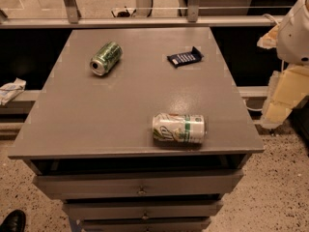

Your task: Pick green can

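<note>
- Broadly, the coming move spans the whole top: the green can point(106, 58) lies in the far-left quarter, while my gripper point(285, 98) hangs at the right edge of the view, beyond the cabinet's right side. The two are well apart, with the full width of the surface between them.
- Room: speckled floor point(285, 187) around the cabinet; a metal rail point(145, 21) runs behind it; a dark shoe point(12, 221) shows at the near-left corner of the view.
- Surface: cabinet top point(120, 110), grey, flat and matt, with drawers point(140, 182) below its near edge.
- Gripper: pale blocky parts under a white arm housing point(294, 28). Whether it is open or closed I cannot tell. Both cans in view lie on the top, so it has hold of neither.
- Green can: on its side, not upright. The long axis runs diagonally, silver end toward near-left and the other end toward far-right. Judgement: close across the body, square to that diagonal. A round body lying down may roll if nudged.
- White can point(179, 128): on its side near the front edge, with a green band — not the target. It lies nearer to my gripper than the target does.
- Snack bar point(185, 57): dark blue wrapper, far-right quarter, roughly between gripper and target. Judgement: pass above it.
</note>
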Available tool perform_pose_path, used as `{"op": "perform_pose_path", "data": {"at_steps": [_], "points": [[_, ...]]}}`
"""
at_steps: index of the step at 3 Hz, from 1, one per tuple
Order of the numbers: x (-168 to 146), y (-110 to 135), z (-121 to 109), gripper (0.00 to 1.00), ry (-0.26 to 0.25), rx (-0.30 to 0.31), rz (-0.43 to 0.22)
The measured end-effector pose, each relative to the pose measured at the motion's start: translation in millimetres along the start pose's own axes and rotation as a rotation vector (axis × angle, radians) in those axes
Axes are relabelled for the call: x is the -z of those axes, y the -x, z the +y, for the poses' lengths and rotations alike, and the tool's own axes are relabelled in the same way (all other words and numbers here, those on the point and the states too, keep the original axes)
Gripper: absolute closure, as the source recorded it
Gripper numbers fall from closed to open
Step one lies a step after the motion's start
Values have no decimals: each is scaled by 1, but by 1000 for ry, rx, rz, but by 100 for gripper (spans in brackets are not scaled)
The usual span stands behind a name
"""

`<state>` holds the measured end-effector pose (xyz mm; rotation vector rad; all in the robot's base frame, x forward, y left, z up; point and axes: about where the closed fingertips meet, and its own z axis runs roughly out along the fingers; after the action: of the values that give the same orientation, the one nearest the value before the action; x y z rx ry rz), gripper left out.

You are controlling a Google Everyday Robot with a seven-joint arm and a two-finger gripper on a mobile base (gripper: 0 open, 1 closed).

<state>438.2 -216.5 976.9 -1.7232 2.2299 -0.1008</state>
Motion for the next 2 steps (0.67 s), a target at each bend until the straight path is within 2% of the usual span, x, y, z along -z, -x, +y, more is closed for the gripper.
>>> {"op": "perform_pose_path", "data": {"at_steps": [1,2], "points": [[0,1,-1,0,-4,1,-4],[-7,9,-9,0,-25,17,-50]]}}
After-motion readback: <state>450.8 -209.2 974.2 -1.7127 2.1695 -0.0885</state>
